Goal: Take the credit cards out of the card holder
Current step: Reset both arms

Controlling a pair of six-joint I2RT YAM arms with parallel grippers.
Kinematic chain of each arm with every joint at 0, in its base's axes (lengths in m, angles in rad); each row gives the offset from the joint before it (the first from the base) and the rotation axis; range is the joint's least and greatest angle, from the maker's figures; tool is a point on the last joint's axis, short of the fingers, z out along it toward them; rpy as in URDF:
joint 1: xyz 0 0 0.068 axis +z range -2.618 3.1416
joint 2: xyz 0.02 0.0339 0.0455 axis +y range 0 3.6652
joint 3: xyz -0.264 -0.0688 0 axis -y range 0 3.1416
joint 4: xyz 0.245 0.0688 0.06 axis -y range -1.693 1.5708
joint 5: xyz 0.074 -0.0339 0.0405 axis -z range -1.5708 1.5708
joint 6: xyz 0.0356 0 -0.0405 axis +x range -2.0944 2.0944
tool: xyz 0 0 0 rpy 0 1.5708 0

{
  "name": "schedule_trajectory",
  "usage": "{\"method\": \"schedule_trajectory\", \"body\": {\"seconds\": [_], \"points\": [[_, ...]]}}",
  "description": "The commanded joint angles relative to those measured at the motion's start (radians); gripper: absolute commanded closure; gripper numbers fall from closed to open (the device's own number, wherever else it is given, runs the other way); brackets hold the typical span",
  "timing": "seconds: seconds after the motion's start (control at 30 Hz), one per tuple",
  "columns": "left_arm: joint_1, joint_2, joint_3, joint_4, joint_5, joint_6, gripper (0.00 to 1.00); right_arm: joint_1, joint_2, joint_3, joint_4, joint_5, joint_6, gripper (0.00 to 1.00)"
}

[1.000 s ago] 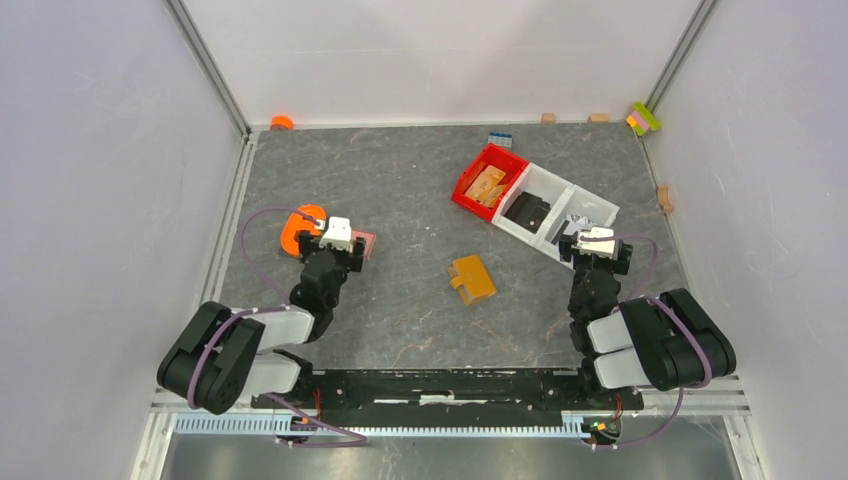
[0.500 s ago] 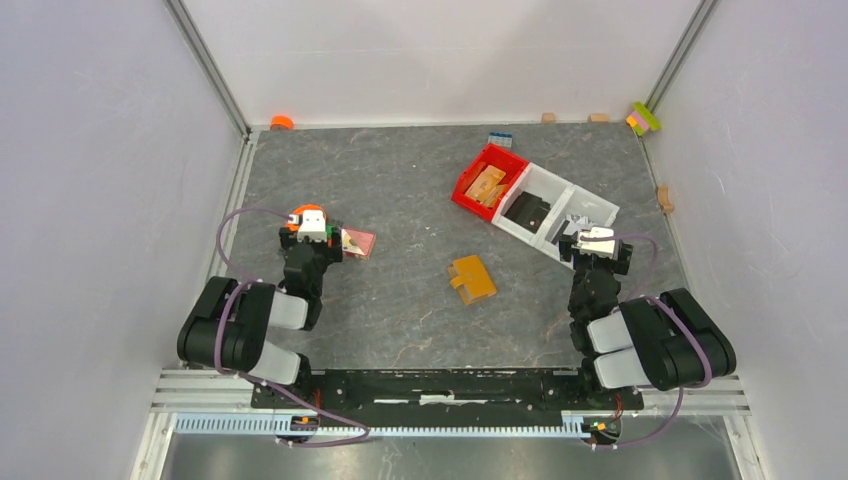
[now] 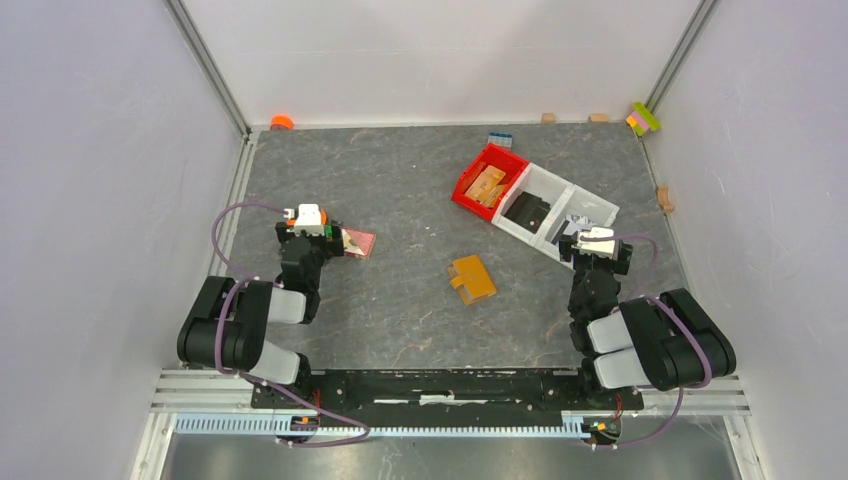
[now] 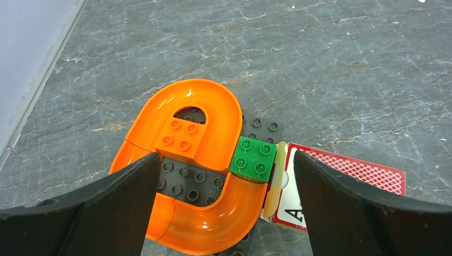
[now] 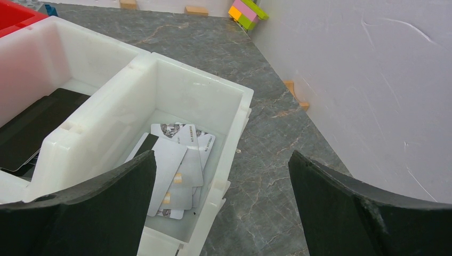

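ok so card holder (image 3: 471, 278) lies on bench (image 3: 400, 180) between arms, nothing touching it. left gripper (image 3: 308, 222) jaws wide, empty, above orange track piece (image 4: 213, 112). right gripper (image 3: 597, 240) jaws wide, empty, above white bin (image 5: 197, 96). My guess: between picks, next I reach for holder. Holder only in top view. Right wrist makes out pale cards (image 5: 178, 165) in bin, left wrist red card (image 4: 368, 173) beside track.
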State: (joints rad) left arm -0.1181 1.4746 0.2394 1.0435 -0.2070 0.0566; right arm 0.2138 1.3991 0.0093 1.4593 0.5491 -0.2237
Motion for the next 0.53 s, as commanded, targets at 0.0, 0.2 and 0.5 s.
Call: {"method": "schedule_trajectory", "body": {"seconds": [0.0,0.2,0.5], "points": [[0.005,0.0,0.023,0.027,-0.003,-0.037,0.0,-0.003,0.001,-0.133,0.073,-0.011,0.01,0.02],[0.005,0.0,0.023,0.027,-0.004,-0.037,0.0,-0.003,0.0,-0.133,0.074,-0.012,0.011,0.02],[0.007,0.0,0.028,0.018,0.001,-0.037,0.0,-0.005,0.0,-0.133,0.074,-0.012,0.011,0.02]]}}
